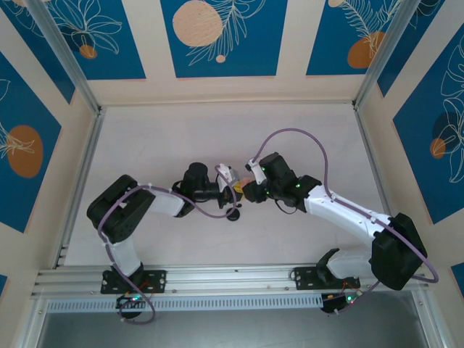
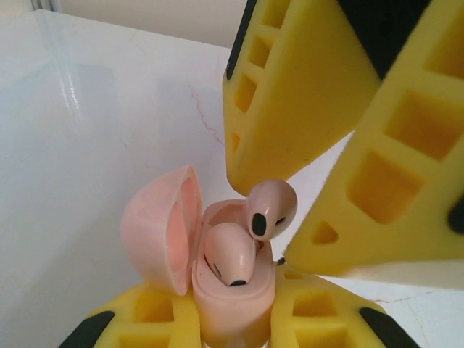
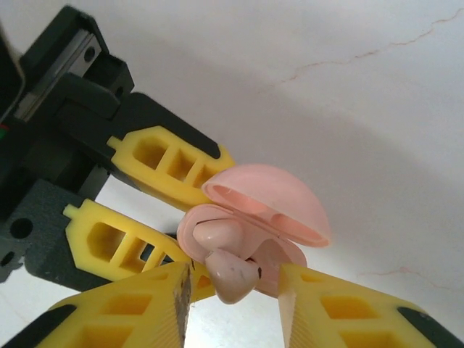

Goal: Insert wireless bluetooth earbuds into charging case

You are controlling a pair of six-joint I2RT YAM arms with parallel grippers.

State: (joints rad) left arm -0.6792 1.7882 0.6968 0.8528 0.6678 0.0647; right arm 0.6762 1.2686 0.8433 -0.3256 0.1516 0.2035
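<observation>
My left gripper [image 2: 235, 322] is shut on the body of a pale pink charging case [image 2: 232, 308], which stands upright with its lid [image 2: 156, 228] swung open to the left. One pink earbud [image 2: 230, 255] sits in its socket. A second pink earbud [image 2: 270, 209] rests tilted at the other socket's mouth, only partly in. My right gripper [image 3: 232, 293] straddles this bud [image 3: 233, 274] with its fingers [image 3: 130, 308] apart and a gap on each side. The case [image 3: 272, 206] hangs just past its fingertips. In the top view both grippers [image 1: 230, 183] [image 1: 251, 187] meet mid-table. The black buds are out of view.
A small dark object [image 1: 233, 214] lies on the white table [image 1: 159, 145] just in front of the two grippers. Patterned walls and metal rails [image 1: 80, 174] enclose the table. The right arm's cable [image 1: 290, 134] loops above its wrist.
</observation>
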